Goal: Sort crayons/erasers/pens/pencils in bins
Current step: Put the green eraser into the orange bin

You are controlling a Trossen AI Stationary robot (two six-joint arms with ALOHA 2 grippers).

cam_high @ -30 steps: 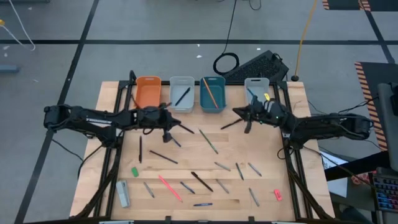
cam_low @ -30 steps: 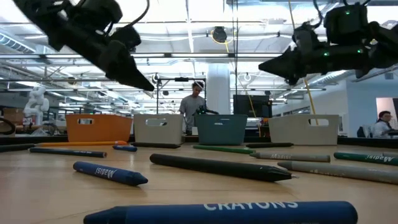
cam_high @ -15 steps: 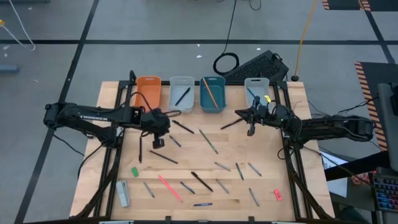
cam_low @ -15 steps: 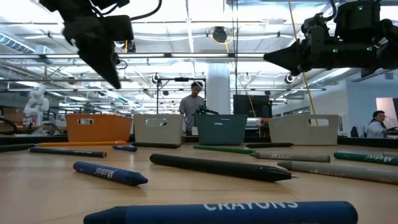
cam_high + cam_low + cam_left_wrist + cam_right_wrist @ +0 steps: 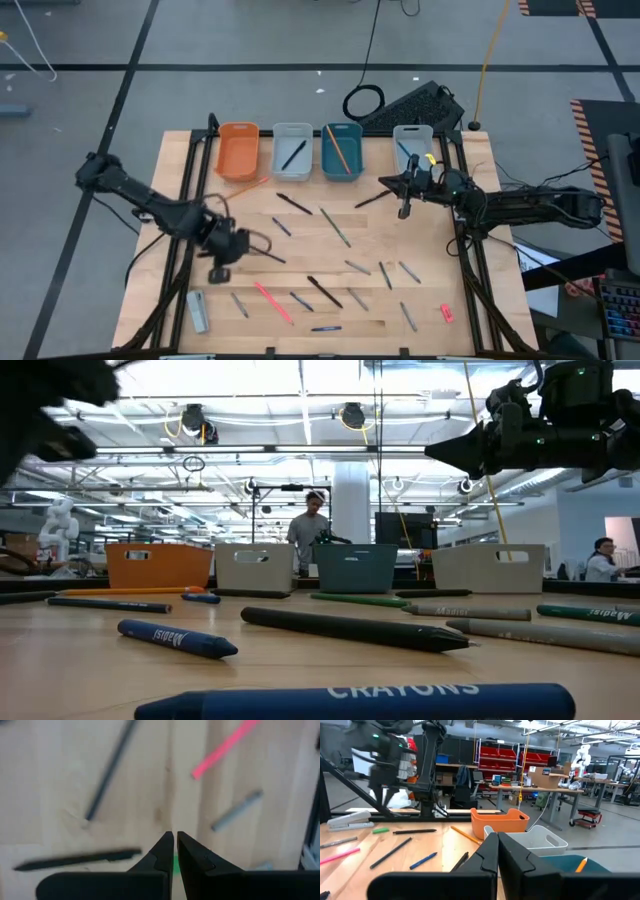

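Observation:
Crayons, pens and pencils lie scattered on the wooden table (image 5: 180,170). Four bins stand in a row at the far edge: orange (image 5: 238,148), pale grey (image 5: 292,150), teal (image 5: 341,150) and pale grey (image 5: 411,142). My left gripper (image 5: 217,272) hovers shut at the near left, right above the green eraser (image 5: 175,863), whose green shows behind the fingertips. The pink-red eraser (image 5: 446,313) lies at the near right. My right gripper (image 5: 385,182) hangs shut well above the table near the right grey bin, pointing toward the table's left (image 5: 432,452).
A grey stapler-like object (image 5: 197,310) lies at the near left corner. An orange pencil (image 5: 246,186) rests before the orange bin. A pink stick (image 5: 272,301) and dark pens lie near my left gripper. A person (image 5: 310,530) stands in the room beyond the bins.
My left gripper has swung from the table's middle, near the bins, toward the near left edge and now hangs over the green eraser, staying shut. My right gripper has kept nearly still.

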